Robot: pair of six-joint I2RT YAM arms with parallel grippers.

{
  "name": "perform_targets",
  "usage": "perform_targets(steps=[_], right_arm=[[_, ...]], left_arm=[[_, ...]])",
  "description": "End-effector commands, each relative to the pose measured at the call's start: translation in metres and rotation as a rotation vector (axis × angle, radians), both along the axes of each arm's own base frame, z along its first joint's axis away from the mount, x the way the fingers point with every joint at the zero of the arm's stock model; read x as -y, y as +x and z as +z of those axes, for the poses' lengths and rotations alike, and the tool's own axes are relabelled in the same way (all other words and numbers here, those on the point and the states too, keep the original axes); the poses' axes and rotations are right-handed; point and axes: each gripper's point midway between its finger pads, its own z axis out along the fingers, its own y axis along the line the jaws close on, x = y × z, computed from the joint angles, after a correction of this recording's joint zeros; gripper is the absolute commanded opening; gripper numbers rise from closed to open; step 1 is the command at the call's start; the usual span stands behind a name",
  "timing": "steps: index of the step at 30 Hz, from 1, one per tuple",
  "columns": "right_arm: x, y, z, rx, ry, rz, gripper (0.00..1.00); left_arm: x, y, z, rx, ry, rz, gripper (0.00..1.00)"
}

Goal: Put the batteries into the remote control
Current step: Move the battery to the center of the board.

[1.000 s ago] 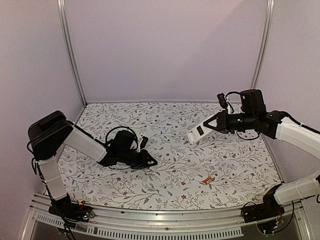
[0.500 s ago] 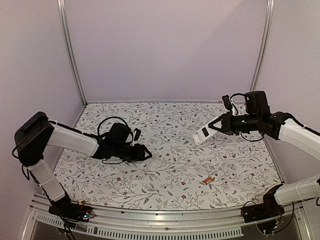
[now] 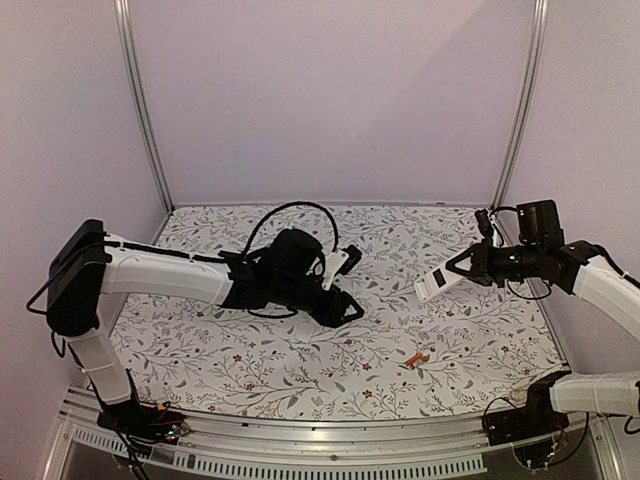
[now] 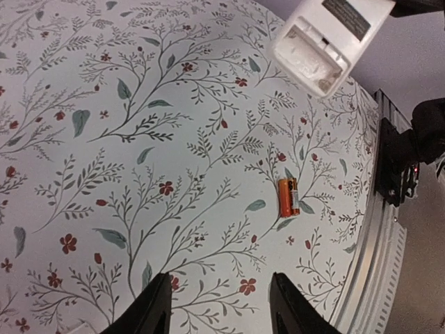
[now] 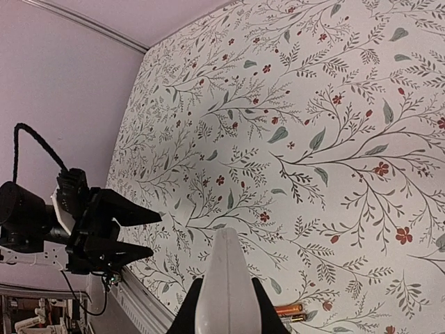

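Left gripper: jaws now apart, empty, advanced toward batteries.
Right gripper: clamped on remote control; battery pickup likely next.

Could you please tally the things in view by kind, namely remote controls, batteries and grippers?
remote control: 1
batteries: 2, lying side by side
grippers: 2, the left gripper and the right gripper
Total: 5
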Motion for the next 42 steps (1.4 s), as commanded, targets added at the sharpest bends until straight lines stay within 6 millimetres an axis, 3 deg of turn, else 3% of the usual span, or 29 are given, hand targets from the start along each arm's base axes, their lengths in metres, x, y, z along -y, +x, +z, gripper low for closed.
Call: perform_targets(steps=[1, 7, 14, 20, 26, 32, 37, 42], right_arm=[[0.02, -0.014, -0.017, -0.072, -0.016, -0.036, 0.0], [0.043, -0.016, -0.028, -0.1, -0.013, -0.104, 0.0], [0.056, -0.013, -0.027, -0.1, -0.015, -0.148, 0.0], [0.064, -0.01, -0.025, -0.095, -0.015, -0.173, 0.0], [0.067, -0.01, -0.023, -0.095, -0.01, -0.176, 0.0], [0.068, -0.01, -0.025, -0.098, -0.012, -0.176, 0.0], [0.069, -0.008, -0.024, -0.097, -0.014, -0.179, 0.0], [0.069, -0.007, -0.026, -0.099, -0.018, -0.172, 0.0]], left_arm=[[0.036, -0.038, -0.036, 0.06, 0.166, -0.198, 0.48], [0.092, -0.069, -0.052, 0.148, 0.276, -0.322, 0.53], [0.124, -0.085, -0.076, 0.175, 0.37, -0.359, 0.53], [0.135, -0.088, -0.094, 0.181, 0.419, -0.362, 0.53], [0.138, -0.074, -0.103, 0.223, 0.462, -0.316, 0.52], [0.148, -0.078, -0.113, 0.2, 0.455, -0.337, 0.51], [0.149, -0.078, -0.123, 0.192, 0.479, -0.34, 0.44], [0.137, -0.08, -0.14, 0.177, 0.548, -0.351, 0.35]])
